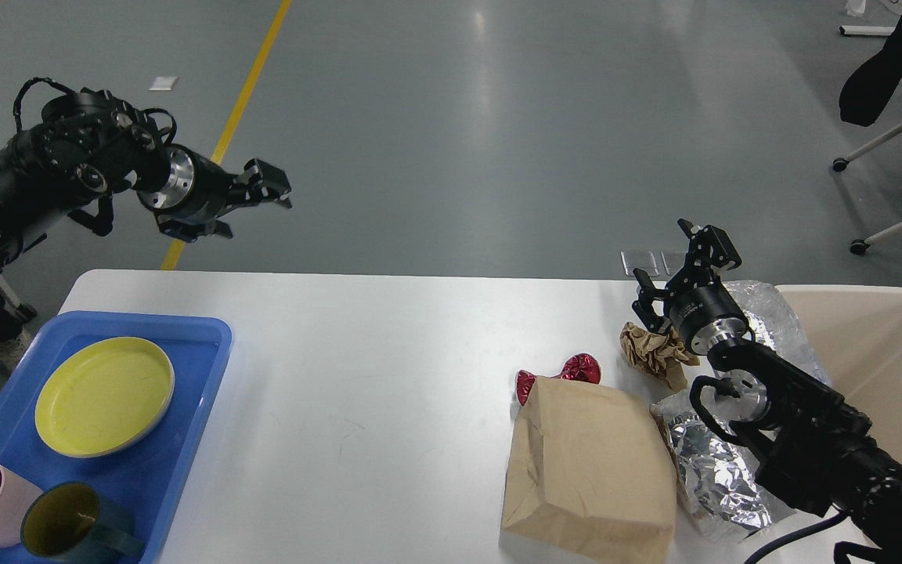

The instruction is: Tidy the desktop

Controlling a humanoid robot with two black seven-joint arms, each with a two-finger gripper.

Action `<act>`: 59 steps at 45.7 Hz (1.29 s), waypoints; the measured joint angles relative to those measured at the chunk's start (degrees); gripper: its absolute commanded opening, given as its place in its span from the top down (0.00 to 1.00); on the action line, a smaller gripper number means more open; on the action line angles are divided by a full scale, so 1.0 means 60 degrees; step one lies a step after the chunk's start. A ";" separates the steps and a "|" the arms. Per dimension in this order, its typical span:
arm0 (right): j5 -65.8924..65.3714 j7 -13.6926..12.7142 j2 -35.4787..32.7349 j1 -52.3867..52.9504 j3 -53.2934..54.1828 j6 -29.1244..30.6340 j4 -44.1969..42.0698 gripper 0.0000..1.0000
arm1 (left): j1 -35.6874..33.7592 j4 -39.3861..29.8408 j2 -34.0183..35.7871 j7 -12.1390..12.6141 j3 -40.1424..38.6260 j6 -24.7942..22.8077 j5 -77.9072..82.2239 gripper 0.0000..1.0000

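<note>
Lab or workshop hall: grey sealed floor [498,117], yellow floor line [251,82], wheeled chair base [882,196].

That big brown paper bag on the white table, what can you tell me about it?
The brown paper bag is the largest piece of litter here. It looks like plain kraft paper, lying flat on the desktop near its front edge, creased and dented along its left side, closed as far as can be seen. A shiny red wrapper pokes out from behind its far edge, and crumpled silver foil lies against its right side. Neither tool touches it.
</note>
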 measured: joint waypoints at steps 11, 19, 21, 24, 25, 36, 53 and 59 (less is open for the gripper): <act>0.0002 0.0000 0.0000 0.0000 0.0002 0.0000 0.0000 0.00 | -0.0462 0.0036 0.0070 0.0001 -0.3501 0.0932 -0.0016 0.04; 0.0003 0.0000 0.0000 0.0000 -0.0001 0.0000 0.0000 0.00 | -0.0554 0.0348 0.0337 -0.0015 -0.6064 0.1618 -0.0013 0.04; 0.0004 0.0000 0.0000 0.0000 -0.0001 0.0000 0.0000 0.00 | -0.0553 0.0420 0.0402 -0.0026 -0.6542 0.1707 -0.0012 0.04; 0.0004 0.0000 0.0000 0.0000 -0.0002 0.0000 0.0000 0.00 | -0.0541 0.0520 0.0490 -0.0079 -0.7199 0.1822 -0.0012 0.04; 0.0006 0.0000 0.0000 0.0000 -0.0002 0.0000 0.0000 0.00 | -0.0520 0.0550 0.0512 -0.0099 -0.7370 0.1862 -0.0012 0.04; 0.0008 0.0000 0.0000 0.0000 -0.0003 0.0000 0.0011 0.00 | -0.0282 0.0656 0.0572 -0.0053 -0.8043 0.2161 -0.0006 0.04; 0.0000 0.0000 0.0000 0.0000 -0.0001 0.0000 0.0013 0.00 | 0.1238 0.0644 0.0093 -0.0010 -1.0997 0.2389 -0.0755 0.04; 0.0000 0.0000 0.0000 0.0000 -0.0003 0.0000 0.0007 0.00 | 0.2004 0.0645 -0.0108 0.0002 -1.2141 0.2403 -0.0782 0.04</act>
